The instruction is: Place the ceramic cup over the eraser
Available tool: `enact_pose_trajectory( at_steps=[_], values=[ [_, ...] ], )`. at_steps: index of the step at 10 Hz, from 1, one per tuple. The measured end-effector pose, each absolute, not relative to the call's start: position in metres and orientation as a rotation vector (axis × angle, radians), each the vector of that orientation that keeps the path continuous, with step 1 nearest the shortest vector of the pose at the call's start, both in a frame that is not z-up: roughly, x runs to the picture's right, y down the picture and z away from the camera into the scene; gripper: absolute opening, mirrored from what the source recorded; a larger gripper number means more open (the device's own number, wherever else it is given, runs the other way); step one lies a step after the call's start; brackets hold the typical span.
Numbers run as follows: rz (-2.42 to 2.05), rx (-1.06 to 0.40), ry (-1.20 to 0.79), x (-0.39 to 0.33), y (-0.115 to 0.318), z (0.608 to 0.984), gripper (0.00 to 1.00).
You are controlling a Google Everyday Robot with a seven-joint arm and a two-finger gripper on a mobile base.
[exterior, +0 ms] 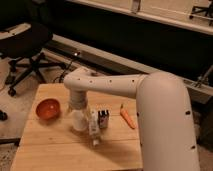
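Gripper (78, 112) right over the ceramic cup (79, 122), seemingly touching
Eraser (103, 119) at cup's 3 o'clock; can't tell whether the gripper's open or closed.

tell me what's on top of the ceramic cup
The gripper is directly above the ceramic cup on the wooden table. It covers the cup's mouth, so the rim and inside cannot be seen.

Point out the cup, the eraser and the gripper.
cup (79, 122): camera view, white side wall.
eraser (103, 119): camera view, dark front face.
gripper (78, 109): camera view, arm's end, just above the cup.
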State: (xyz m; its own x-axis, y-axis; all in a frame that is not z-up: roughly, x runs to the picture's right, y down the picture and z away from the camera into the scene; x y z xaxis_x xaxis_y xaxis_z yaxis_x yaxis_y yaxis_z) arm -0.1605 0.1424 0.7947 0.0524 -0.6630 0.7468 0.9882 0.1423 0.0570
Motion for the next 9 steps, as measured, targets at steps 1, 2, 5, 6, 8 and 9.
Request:
enact_pose_trajectory(
  at_steps=[1,2,5,6,8,9],
  values=[
    [-1.361,-0.556,-0.731,-0.163,0.143,0.795,0.62],
    [-1.363,-0.556,-0.730,-0.165,0.144,0.796,0.53],
    [-1.359,-0.560,-0.743,-0.168,0.144,0.791,0.22],
    [-1.344,-0.565,-0.753,-0.167,0.138,0.784,0.10],
    [-1.313,-0.540,-0.761,-0.162,0.105,0.764,0.00],
    [-1.297,-0.507,-0.755,-0.157,0.077,0.748,0.00]
  ],
)
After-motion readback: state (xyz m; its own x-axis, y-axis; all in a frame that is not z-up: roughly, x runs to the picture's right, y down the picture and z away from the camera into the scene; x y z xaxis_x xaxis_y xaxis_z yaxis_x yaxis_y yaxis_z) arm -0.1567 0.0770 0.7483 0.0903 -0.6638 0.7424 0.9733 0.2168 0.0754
